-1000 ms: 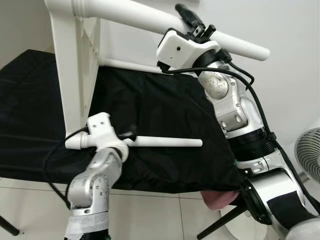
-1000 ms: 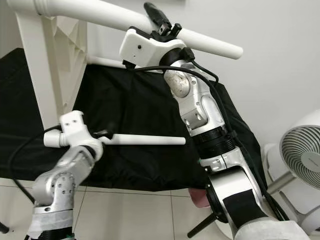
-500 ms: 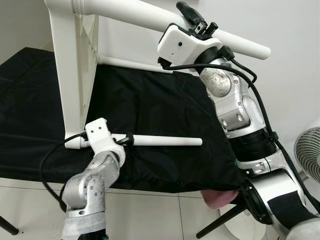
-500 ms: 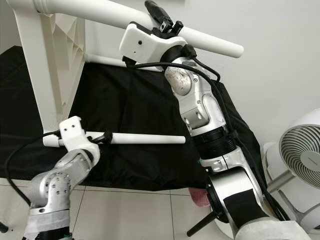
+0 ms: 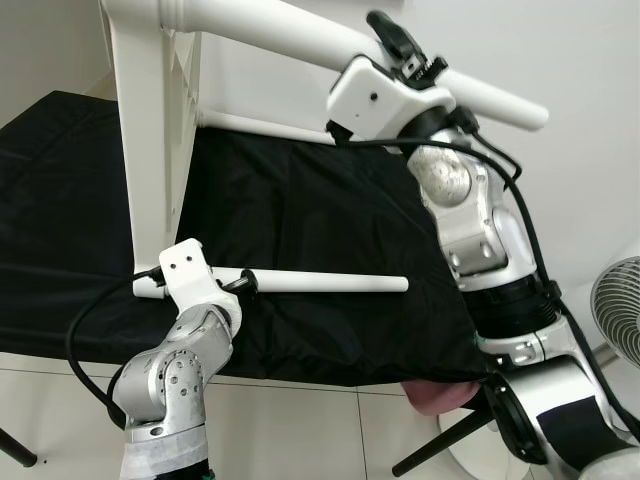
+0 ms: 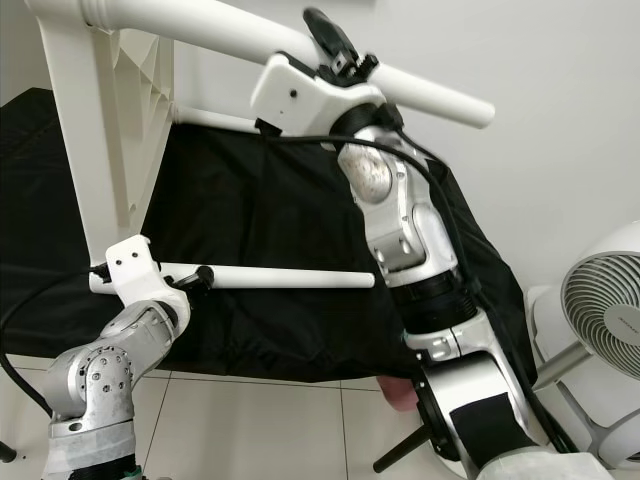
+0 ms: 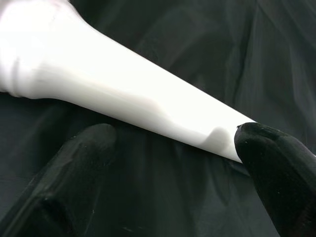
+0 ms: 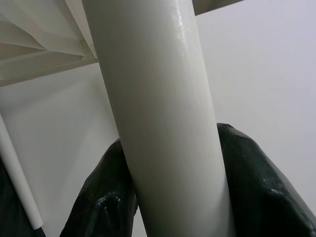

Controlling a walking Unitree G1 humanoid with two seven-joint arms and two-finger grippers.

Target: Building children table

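Note:
A white children's table stands on its side, its top on edge on a black cloth. My right gripper is raised high and shut on the upper leg; in the right wrist view both fingers press the thick white tube. The lower leg sticks out level just above the cloth. My left gripper is at that leg near its tabletop end. In the left wrist view its fingers are spread apart, open, with the leg lying across in front of them.
The black cloth covers a low platform whose front edge runs near my left arm. A thin far leg runs behind. A white fan stands at the right on the tile floor. Something pink shows under the cloth's corner.
My left arm has dropped a little and moved along the lower leg toward the tabletop. My right gripper keeps its hold on the upper leg.

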